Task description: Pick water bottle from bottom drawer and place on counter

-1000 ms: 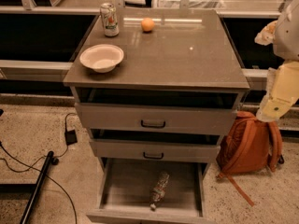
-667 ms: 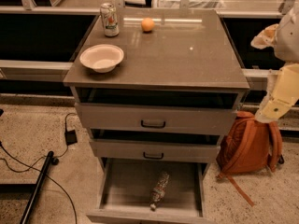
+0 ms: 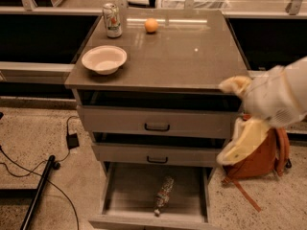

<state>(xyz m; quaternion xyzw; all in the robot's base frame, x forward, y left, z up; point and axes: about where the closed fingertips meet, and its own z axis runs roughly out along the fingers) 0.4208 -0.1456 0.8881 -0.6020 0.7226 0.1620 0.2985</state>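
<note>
The water bottle lies on its side on the grey floor of the open bottom drawer, cap toward the front. The counter is the glossy grey-brown top of the cabinet. My gripper hangs at the right side of the cabinet, level with the two upper drawers, well above and to the right of the bottle. Its pale yellow fingers are spread apart and hold nothing.
On the counter stand a printed drink can, an orange and a white bowl. The two upper drawers stand slightly open. An orange backpack leans at the cabinet's right. Cables and a dark pole lie on the floor at left.
My gripper and arm have moved left toward the cabinet's right side and lower. The bottle and the things on the counter have not moved.
</note>
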